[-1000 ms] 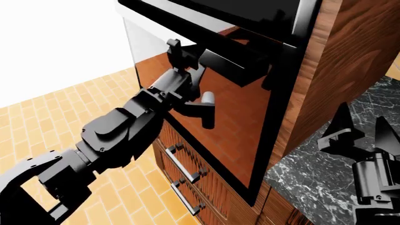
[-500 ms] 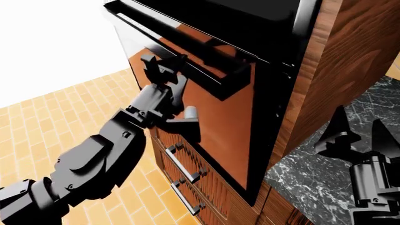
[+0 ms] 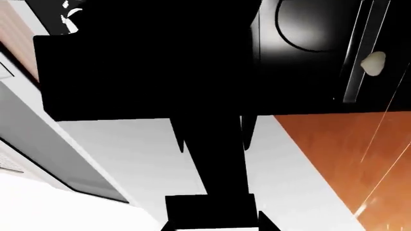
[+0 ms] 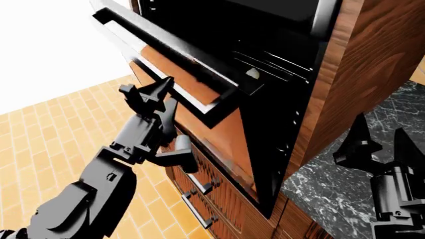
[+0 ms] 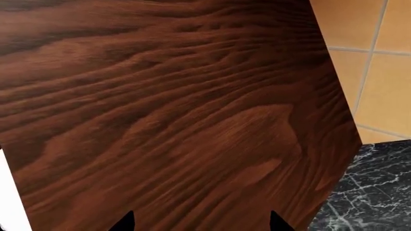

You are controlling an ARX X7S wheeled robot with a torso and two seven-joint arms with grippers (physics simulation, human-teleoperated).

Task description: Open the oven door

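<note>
The oven door (image 4: 222, 132) hangs partly open, tilted out and down from its top edge, with its glossy glass reflecting orange. My left gripper (image 4: 147, 88) is under the door's outer face, fingers pointing up. In the left wrist view the black bar handle (image 3: 212, 154) shows up close to my left gripper (image 3: 215, 224), which is open and not shut on it. My right gripper (image 4: 379, 142) stands open and empty beside the oven cabinet. In its own view the right gripper (image 5: 202, 224) faces mostly wood panel.
The dark oven cavity (image 4: 279, 55) with its racks shows behind the door. Wood drawers (image 4: 199, 184) with silver handles sit below it. A wood cabinet side (image 4: 371, 64) and black marble counter (image 4: 325, 194) lie to the right. Orange tiled floor (image 4: 66, 114) spreads to the left.
The door has swung further out and down, exposing the cavity. My left gripper moved down and left with the handle. The right arm has barely moved.
</note>
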